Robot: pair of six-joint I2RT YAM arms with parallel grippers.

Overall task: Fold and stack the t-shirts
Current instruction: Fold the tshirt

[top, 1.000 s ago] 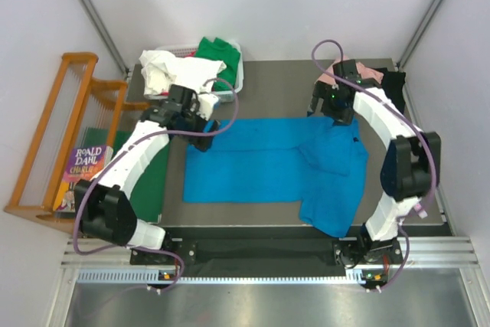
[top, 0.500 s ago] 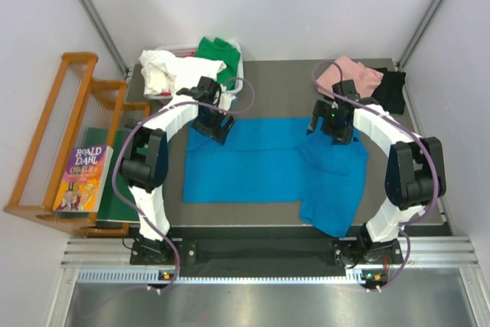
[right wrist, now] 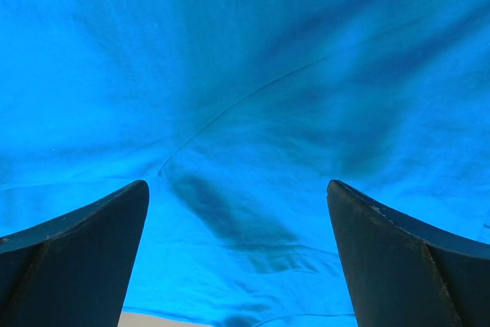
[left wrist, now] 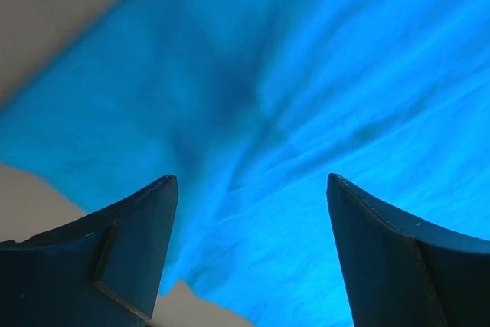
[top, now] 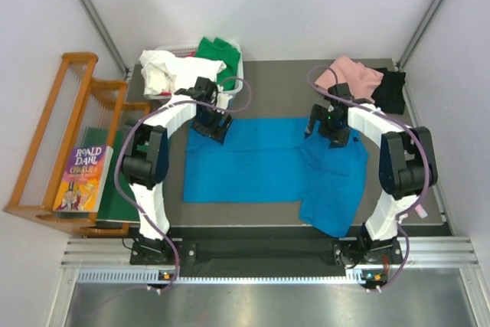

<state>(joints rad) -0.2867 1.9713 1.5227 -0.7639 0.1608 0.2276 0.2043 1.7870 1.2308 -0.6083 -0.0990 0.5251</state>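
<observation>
The blue t-shirt [top: 253, 162] lay spread flat across the grey counter [top: 283, 89], its right part doubled over and drooping past the near edge. The left jaws hung over its far left corner and the right jaws over its far right edge. Both were released and spread wide, nothing between them but cloth below. A pink t-shirt [top: 354, 74] and a black t-shirt [top: 392, 91] sat bunched at the far right corner, while a white t-shirt [top: 164, 70] and a green t-shirt [top: 216, 53] filled the basket [top: 228, 94] far left

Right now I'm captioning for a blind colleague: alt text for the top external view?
A bright blue t-shirt lies spread on a grey table. The left gripper and right gripper hover open over its far edge; a pink t-shirt lies crumpled beyond.
</observation>
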